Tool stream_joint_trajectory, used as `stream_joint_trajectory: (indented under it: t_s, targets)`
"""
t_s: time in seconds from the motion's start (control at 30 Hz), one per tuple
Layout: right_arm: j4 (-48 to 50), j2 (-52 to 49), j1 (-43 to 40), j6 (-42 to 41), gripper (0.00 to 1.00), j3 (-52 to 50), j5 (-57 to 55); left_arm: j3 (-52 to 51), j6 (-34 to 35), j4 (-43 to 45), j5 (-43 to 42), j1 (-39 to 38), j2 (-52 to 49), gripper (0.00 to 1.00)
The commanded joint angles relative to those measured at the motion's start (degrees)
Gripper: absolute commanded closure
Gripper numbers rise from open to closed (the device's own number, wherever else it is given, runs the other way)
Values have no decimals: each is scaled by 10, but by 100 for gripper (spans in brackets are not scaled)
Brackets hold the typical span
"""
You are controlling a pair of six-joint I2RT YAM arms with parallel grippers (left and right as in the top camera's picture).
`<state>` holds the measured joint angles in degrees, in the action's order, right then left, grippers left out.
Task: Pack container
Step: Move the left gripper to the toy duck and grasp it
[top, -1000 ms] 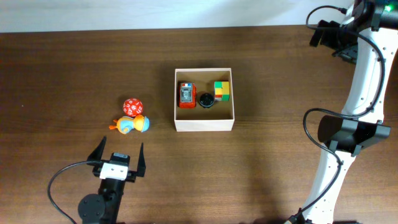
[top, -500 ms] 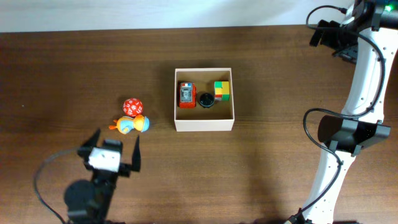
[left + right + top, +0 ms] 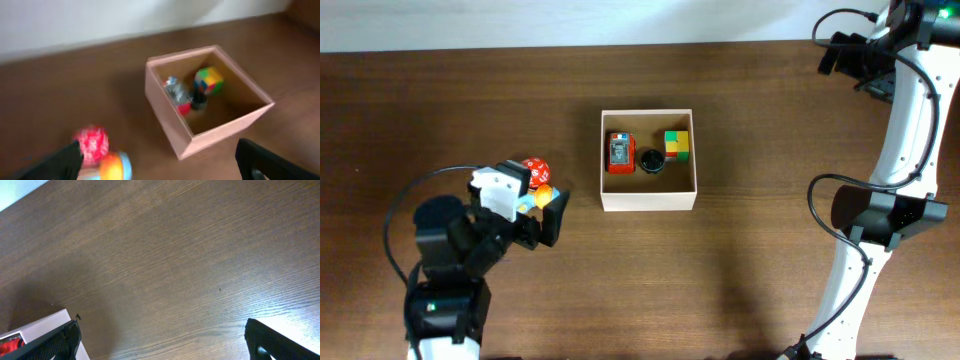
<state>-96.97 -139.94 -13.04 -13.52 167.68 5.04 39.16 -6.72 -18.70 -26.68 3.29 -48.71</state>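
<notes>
jaws wide on both: left gripper (image 3: 540,196) leans toward container (image 3: 648,202), right gripper (image 3: 162,340) hangs at far corner.

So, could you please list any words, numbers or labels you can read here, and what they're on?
No text can be read anywhere.
Red ball: white marks, too small to read.
Red toy in the container: pale patch on top, too blurred to read.

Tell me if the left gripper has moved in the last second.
Yes. The left gripper has travelled up the overhead view and slightly rightward, closer to the container.
</notes>
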Motion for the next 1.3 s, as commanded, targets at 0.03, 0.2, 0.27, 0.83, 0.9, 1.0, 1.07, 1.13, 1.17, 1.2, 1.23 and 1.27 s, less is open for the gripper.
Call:
stream_joint_trajectory:
  t_s: [0.03, 0.2, 0.27, 0.83, 0.9, 1.0, 1.07, 1.13, 1.17, 1.2, 1.23, 1.27]
  targets:
    - [-3, 0, 2, -3, 1, 10, 3, 73, 98, -67, 68, 19, -85, 1]
    - [-3, 0, 2, -3, 1, 10, 3, 160, 101, -160, 71, 38, -205, 1]
    - [-3, 0, 2, -3, 1, 10, 3, 177, 101, -170, 70, 36, -252, 1]
    - [-3, 0, 2, -3, 1, 10, 3, 178, 102, -206, 163, 35, -332, 1]
    - [-3, 0, 2, -3, 1, 10, 3, 178, 111, -210, 209, 35, -340, 1]
    - [-3, 0, 2, -3, 1, 10, 3, 178, 114, -204, 248, 35, -361, 1]
    - [-3, 0, 2, -3, 1, 10, 3, 178, 114, -193, 248, 35, -378, 1]
    - [-3, 0, 2, -3, 1, 10, 3, 178, 114, -179, 247, 35, -396, 1]
    - [-3, 0, 2, -3, 1, 10, 3, 178, 114, -168, 247, 35, -407, 1]
    - [-3, 0, 2, -3, 1, 10, 3, 178, 114, -160, 246, 35, -415, 1]
    - [-3, 0, 2, -3, 1, 10, 3, 178, 114, -150, 245, 35, -425, 1]
    - [-3, 0, 2, -3, 1, 10, 3, 178, 114, -143, 245, 35, -434, 1]
